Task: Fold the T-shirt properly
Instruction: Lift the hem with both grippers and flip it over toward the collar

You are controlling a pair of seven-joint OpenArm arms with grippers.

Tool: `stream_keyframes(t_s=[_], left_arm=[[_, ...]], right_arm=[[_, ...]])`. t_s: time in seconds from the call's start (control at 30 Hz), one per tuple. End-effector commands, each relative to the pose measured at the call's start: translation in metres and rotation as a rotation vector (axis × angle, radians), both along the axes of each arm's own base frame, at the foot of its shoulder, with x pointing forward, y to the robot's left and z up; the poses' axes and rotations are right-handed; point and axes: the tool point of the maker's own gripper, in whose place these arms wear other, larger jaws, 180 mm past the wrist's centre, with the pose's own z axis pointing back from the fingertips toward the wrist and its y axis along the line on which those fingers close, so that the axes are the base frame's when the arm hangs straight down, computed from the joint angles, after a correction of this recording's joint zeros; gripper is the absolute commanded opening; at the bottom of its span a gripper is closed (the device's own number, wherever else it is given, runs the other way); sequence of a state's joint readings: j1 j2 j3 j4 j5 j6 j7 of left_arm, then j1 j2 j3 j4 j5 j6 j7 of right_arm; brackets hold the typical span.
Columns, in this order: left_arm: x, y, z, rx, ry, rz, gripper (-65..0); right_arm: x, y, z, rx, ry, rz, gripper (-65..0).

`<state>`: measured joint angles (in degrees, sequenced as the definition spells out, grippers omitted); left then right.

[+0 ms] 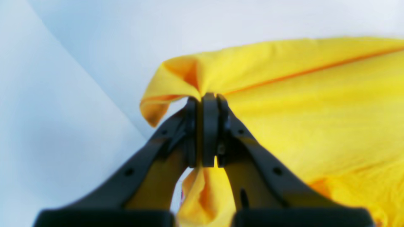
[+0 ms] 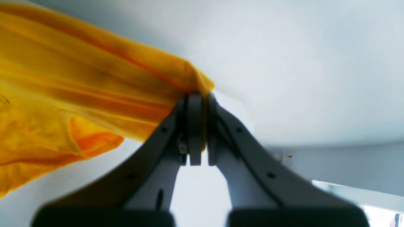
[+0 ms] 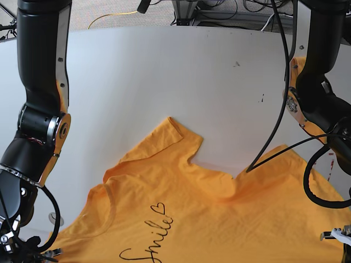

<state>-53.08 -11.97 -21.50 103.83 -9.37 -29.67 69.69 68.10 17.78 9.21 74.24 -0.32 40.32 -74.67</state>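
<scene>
Folding barely begun: T-shirt unfolded, its gripped edge held up above the surface, left gripper and right gripper jaws each clamped on its edge.

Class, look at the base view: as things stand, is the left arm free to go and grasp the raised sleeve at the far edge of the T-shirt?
Probably not yet. The left pincer is shut on a bunched edge of the T-shirt, so it would have to let go first. The white table around the sleeve looks bare.
</scene>
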Motion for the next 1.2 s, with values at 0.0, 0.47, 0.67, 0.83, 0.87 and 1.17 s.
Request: stream_keyframes(t_s=[0.0, 0.47, 0.67, 0.83, 0.87, 1.17], left_arm=[[-0.008, 0.013, 0.028, 0.01, -0.06, 0.047, -65.0], [-0.017, 0.012, -0.059, 0.066, 0.129, 0.048, -65.0], [-0.037, 0.001, -0.13, 0.122, 0.279, 0.005, -65.0], [-0.063, 0.008, -0.189, 0.09, 0.411, 0.022, -65.0], [-0.069, 0.011, -0.2, 0.071, 0.433, 0.032, -65.0], [-0.128, 0.026, -0.281, 0.115, 0.667, 0.027, -65.0]], right_arm=[[-0.01, -0.022, 0.042, -0.03, -0.048, -0.081, -65.0], [-0.045, -0.032, 0.012, -0.138, -0.059, -0.138, -65.0], [-0.082, -0.028, -0.065, -0.193, 0.025, -0.14, -65.0], [-0.116, -0.029, -0.132, -0.171, 0.136, -0.153, -65.0], [-0.123, -0.03, -0.143, -0.162, 0.154, -0.159, -65.0], [-0.184, -0.022, -0.224, -0.173, 0.342, -0.146, -65.0]])
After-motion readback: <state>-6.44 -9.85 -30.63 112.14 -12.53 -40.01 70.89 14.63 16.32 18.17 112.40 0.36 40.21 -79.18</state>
